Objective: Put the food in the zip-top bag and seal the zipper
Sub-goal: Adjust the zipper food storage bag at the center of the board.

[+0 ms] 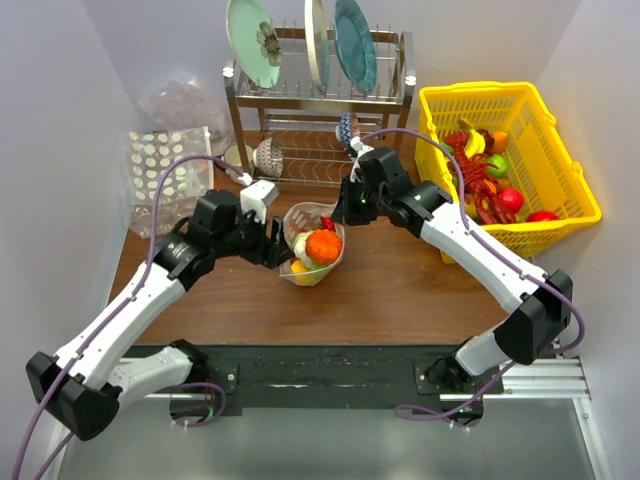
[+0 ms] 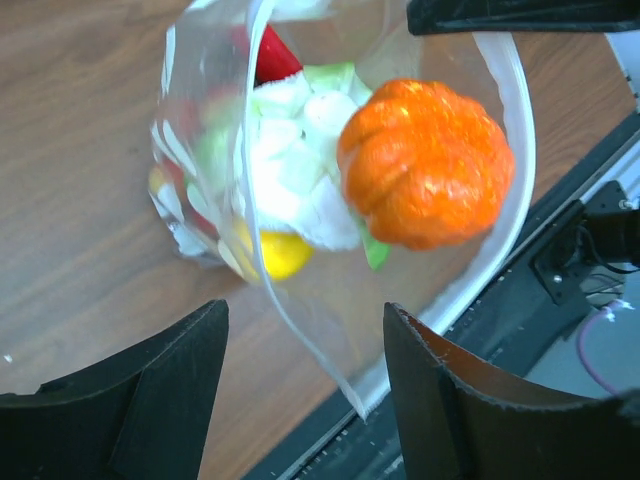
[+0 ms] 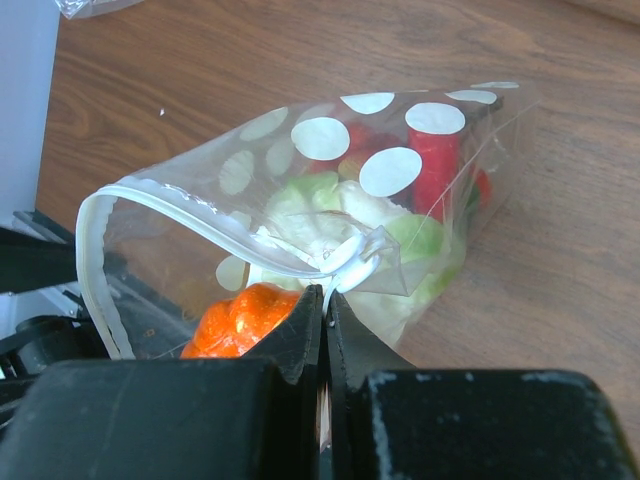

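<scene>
The zip-top bag [image 1: 297, 216] stands open-mouthed at the table's middle. It holds food: an orange pumpkin [image 1: 323, 246] on top, with white, green, yellow and red pieces under it. My right gripper [image 1: 345, 212] is shut on the white zipper tab [image 3: 365, 262] at the end of the zip strip [image 3: 200, 210]. In the right wrist view [image 3: 325, 292] the pumpkin [image 3: 240, 320] sits just behind the fingers, and white dots show on the bag wall [image 3: 290, 170]. My left gripper [image 2: 303, 310] is open, with the bag's near corner [image 2: 365, 395] loose between its fingers and the pumpkin [image 2: 425, 165] beyond. It shows left of the bag in the top view [image 1: 275, 245].
A yellow basket [image 1: 560, 190] with more toy food stands at the right. A dish rack [image 1: 320, 100] with plates stands behind the bag. A flat dotted pack [image 1: 165, 165] and a wrinkly clear sack [image 1: 190, 100] are at the back left. The black rail [image 1: 330, 365] marks the table's near edge.
</scene>
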Controlling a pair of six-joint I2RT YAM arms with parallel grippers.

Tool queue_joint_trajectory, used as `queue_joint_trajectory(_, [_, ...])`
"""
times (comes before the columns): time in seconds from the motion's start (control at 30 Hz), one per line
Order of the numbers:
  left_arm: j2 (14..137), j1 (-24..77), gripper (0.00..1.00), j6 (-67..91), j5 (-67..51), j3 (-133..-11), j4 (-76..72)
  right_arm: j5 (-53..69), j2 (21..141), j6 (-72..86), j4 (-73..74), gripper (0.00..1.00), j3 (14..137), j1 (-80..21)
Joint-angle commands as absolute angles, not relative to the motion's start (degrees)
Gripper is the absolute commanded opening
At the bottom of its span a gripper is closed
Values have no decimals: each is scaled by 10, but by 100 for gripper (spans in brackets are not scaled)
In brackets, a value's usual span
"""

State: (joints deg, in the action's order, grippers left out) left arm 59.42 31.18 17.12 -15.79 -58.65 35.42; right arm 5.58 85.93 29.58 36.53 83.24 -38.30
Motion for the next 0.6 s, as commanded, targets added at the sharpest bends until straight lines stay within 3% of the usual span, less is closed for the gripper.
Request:
queue_joint_trajectory(0.0, [567,316,64,215,-157,-579,382,67,858,305,353,0,850,-384])
queue_joint_trajectory(0.07, [566,320,60,223,-153,-563,377,67,856,305,352,0,850,-385])
queue_joint_trajectory(0.1, [569,322,48,225,-154,-559,371,67,857,305,352,0,848,-385])
queue_joint_trajectory(0.2, [577,330,26,235,-164,-554,362,65,854,306,353,0,846,-385])
queue_joint_trajectory(0.37, [587,354,23,253,-163,-541,341,55,846,306,355,0,844,-384])
queue_joint_trajectory(0.47, [597,357,0,251,-152,-544,337,33,841,297,375,0,862,-385])
queue_joint_trajectory(0.57, [604,356,0,227,-119,-603,375,-8,835,277,405,0,893,-383])
